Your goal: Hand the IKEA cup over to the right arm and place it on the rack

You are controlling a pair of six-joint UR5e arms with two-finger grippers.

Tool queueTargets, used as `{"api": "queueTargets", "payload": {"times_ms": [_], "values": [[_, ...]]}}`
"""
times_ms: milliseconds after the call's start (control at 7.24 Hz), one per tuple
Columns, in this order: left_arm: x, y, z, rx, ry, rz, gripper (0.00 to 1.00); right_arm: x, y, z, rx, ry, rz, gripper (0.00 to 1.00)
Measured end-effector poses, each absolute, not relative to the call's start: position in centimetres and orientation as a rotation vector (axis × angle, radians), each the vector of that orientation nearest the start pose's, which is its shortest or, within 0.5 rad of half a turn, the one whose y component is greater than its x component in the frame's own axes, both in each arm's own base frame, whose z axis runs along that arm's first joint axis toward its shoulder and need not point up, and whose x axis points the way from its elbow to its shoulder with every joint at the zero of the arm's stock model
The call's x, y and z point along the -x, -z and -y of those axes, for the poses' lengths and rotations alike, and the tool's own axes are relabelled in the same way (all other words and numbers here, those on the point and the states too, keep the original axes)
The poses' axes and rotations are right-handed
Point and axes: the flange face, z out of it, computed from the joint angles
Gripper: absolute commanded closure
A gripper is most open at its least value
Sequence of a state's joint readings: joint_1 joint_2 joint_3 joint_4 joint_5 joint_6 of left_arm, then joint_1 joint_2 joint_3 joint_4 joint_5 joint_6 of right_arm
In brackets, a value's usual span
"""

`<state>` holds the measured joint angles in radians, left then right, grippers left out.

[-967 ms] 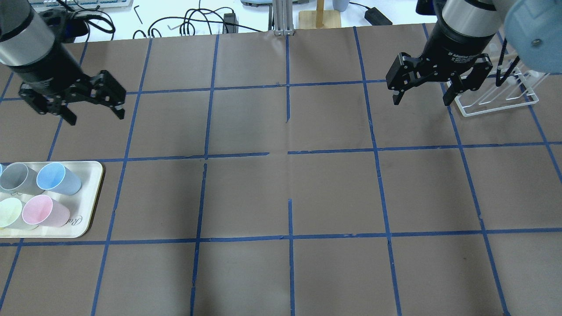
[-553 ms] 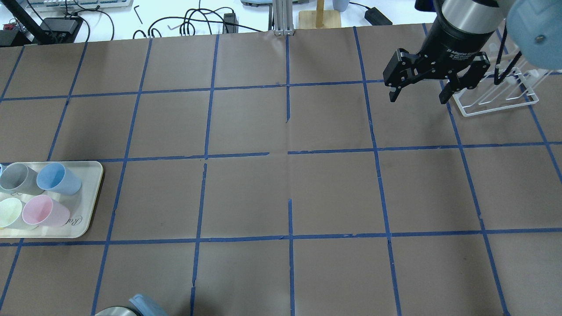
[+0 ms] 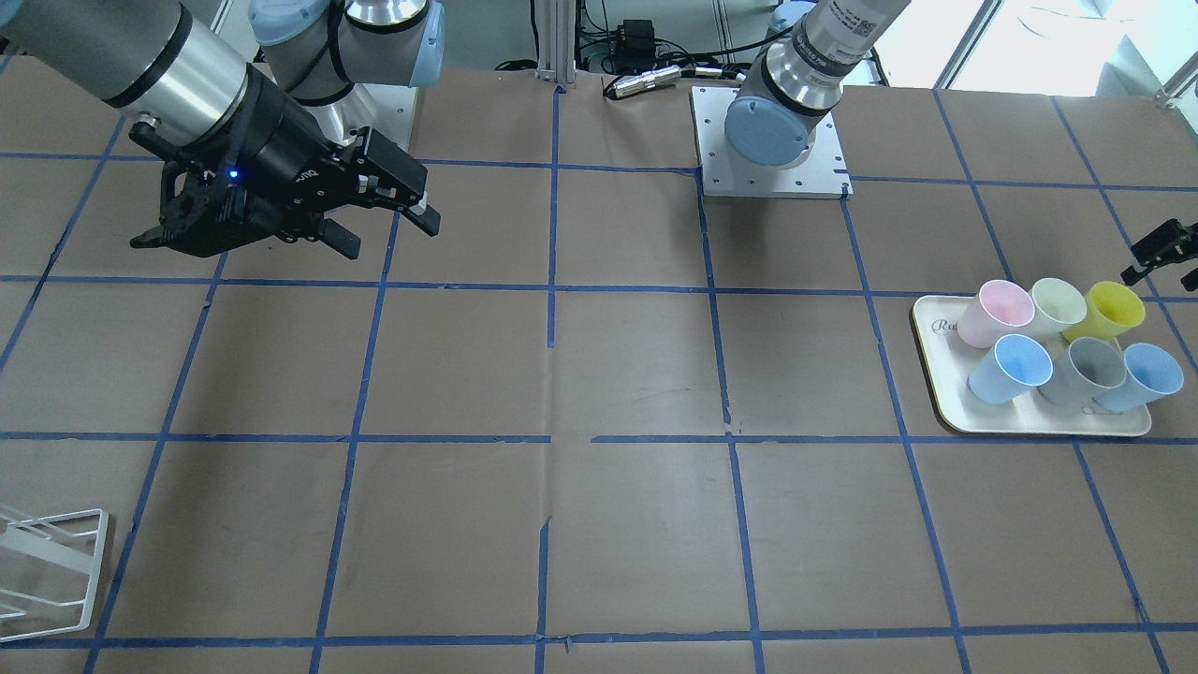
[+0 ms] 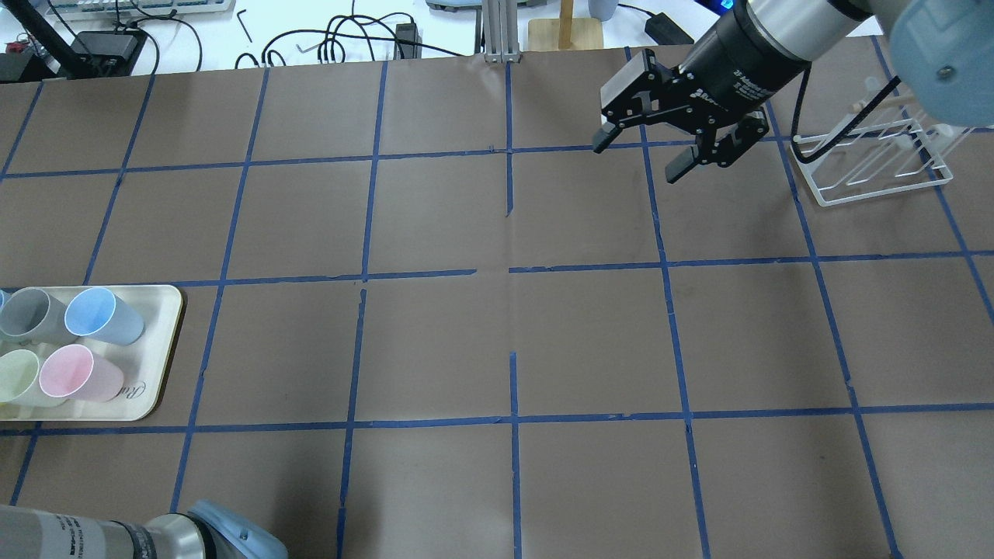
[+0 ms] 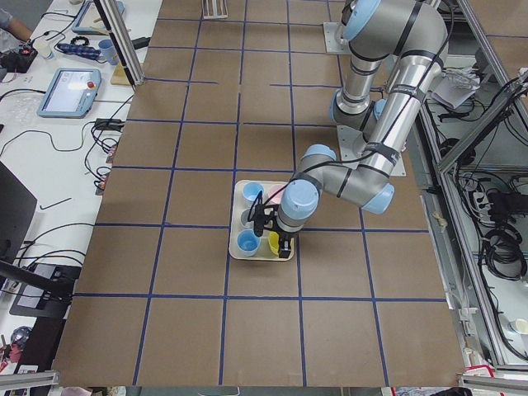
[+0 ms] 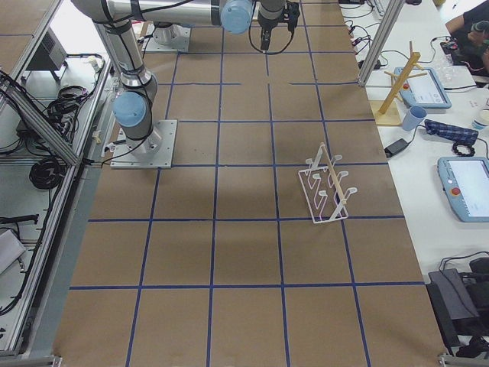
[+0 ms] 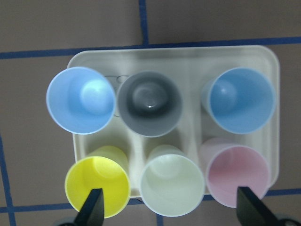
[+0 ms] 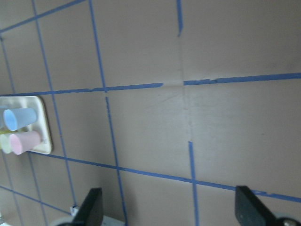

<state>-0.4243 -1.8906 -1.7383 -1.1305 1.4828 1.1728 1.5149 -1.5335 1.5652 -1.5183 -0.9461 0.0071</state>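
Observation:
The bright yellow IKEA cup (image 7: 97,187) stands upright in a corner of the cream tray (image 7: 188,59), with several other pastel cups. It also shows in the front view (image 3: 1114,309). My left gripper (image 7: 171,212) is open above the tray's row of yellow, pale green and pink cups, one fingertip (image 7: 93,207) over the yellow cup's rim. In the front view the left gripper (image 3: 1165,253) sits at the right edge. My right gripper (image 4: 637,157) is open and empty, above the table left of the white wire rack (image 4: 827,202).
The tray (image 3: 1029,426) also holds a pink cup (image 3: 992,314), a pale yellow-green cup (image 3: 1058,304), a grey cup (image 3: 1090,365) and two blue cups. The rack (image 6: 328,191) stands near the table's far edge. Cables and devices lie beyond the table's far edge.
My left gripper has left the overhead view's upper left; only its arm's elbow shows at bottom left. My right gripper has swung left, away from the rack, and stays open.

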Motion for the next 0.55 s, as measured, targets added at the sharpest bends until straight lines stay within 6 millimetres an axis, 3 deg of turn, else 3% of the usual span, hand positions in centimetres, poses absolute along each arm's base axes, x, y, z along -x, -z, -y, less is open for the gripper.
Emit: {"api": "queueTargets", "payload": {"times_ms": [276, 553], "values": [[-48.4, -25.7, 36.4, -0.047, 0.088, -3.236, 0.0, -16.8, -47.8, 51.1, -0.172, -0.12, -2.255, 0.0], [-48.2, -24.8, 37.3, -0.066, 0.074, -3.243, 0.05, -17.3, -45.3, 50.3, -0.214, -0.161, -2.032, 0.0]]}}
